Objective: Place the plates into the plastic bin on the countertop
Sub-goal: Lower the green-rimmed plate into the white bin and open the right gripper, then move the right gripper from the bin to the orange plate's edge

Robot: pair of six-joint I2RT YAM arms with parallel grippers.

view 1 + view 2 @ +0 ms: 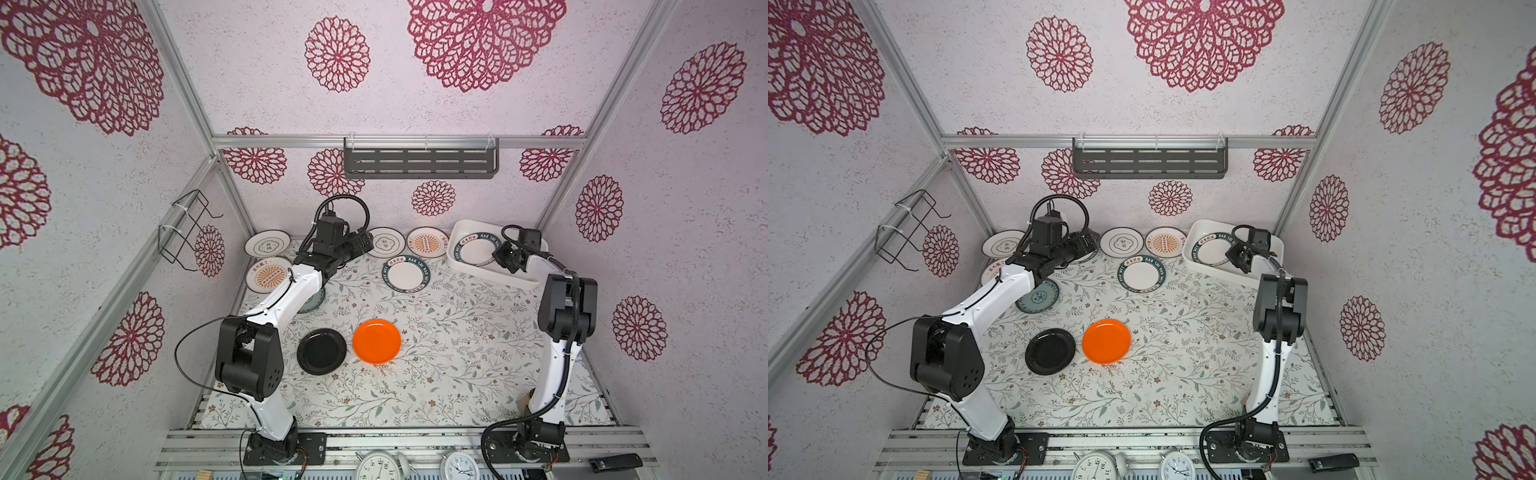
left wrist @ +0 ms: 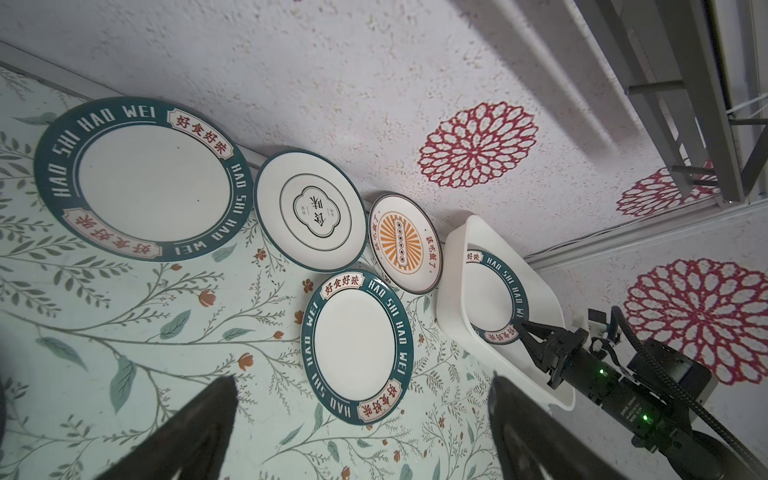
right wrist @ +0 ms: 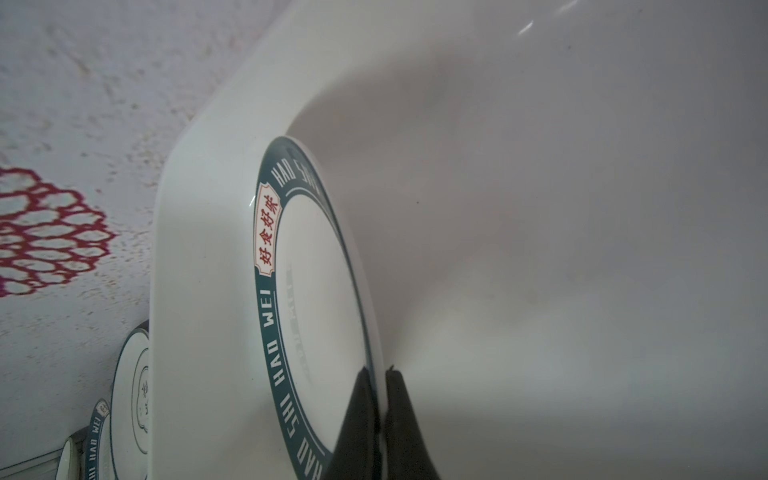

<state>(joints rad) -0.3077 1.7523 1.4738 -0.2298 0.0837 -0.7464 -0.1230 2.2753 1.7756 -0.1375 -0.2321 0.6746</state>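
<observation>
Rim (image 3: 266, 249) is serving as hold: right gripper (image 3: 376, 374) is clamping round white green-rimmed plate (image 3: 316, 291) in glossy white plastic bin (image 1: 455, 243), far right; stiff, slick, prob. fragile. Left gripper (image 2: 361, 378) is gaping.

The leafy-print countertop (image 1: 457, 353) carries the white plastic bin (image 1: 482, 276). Just beside the bin sits a sunburst plate (image 1: 426, 242), and beyond that a ringed plate (image 1: 385, 242). A green-lettered plate (image 1: 406, 274) lies near the bin. Well apart from it, 2 plain ones lie side by side: a black plate (image 1: 321, 351) and an orange plate (image 1: 377, 340).
</observation>
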